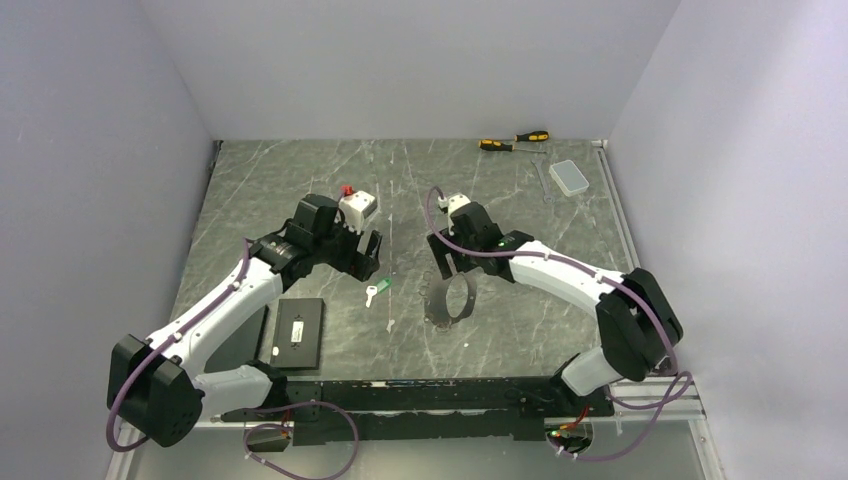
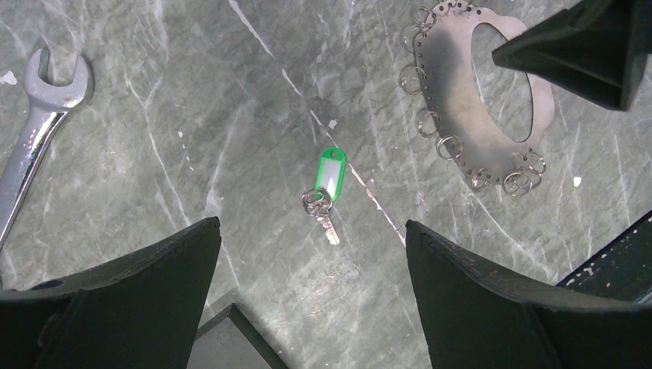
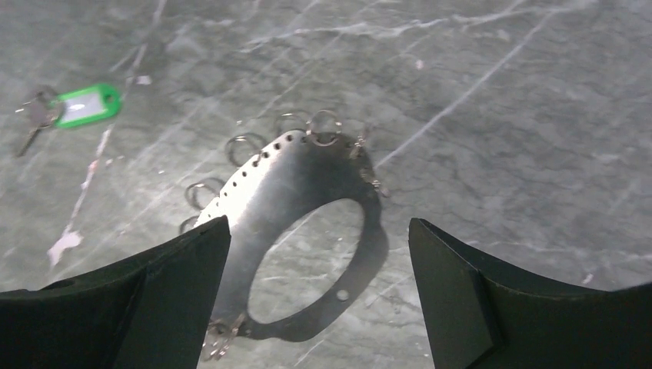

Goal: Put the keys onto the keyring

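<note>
The key [image 1: 377,290] [image 2: 327,184], a small silver one on a green tag, lies flat on the marble table. My left gripper [image 1: 366,260] [image 2: 311,224] hovers just above and short of it, open and holding nothing. The keyring [image 1: 448,300] [image 2: 454,115] [image 3: 307,200] is a dark toothed ring with small split rings along its rim, lying flat to the right of the key. My right gripper [image 1: 453,268] [image 3: 319,222] hangs over the keyring, open, one finger on each side of it and apart from it. The green tag of the key [image 3: 77,105] shows at upper left in the right wrist view.
A silver wrench [image 2: 34,131] lies left of the key in the left wrist view. A flat black box [image 1: 298,333] sits near the left arm. Two yellow-and-black screwdrivers [image 1: 515,141] and a grey box [image 1: 571,177] lie at the back right. A white block [image 1: 358,205] is part of the left gripper.
</note>
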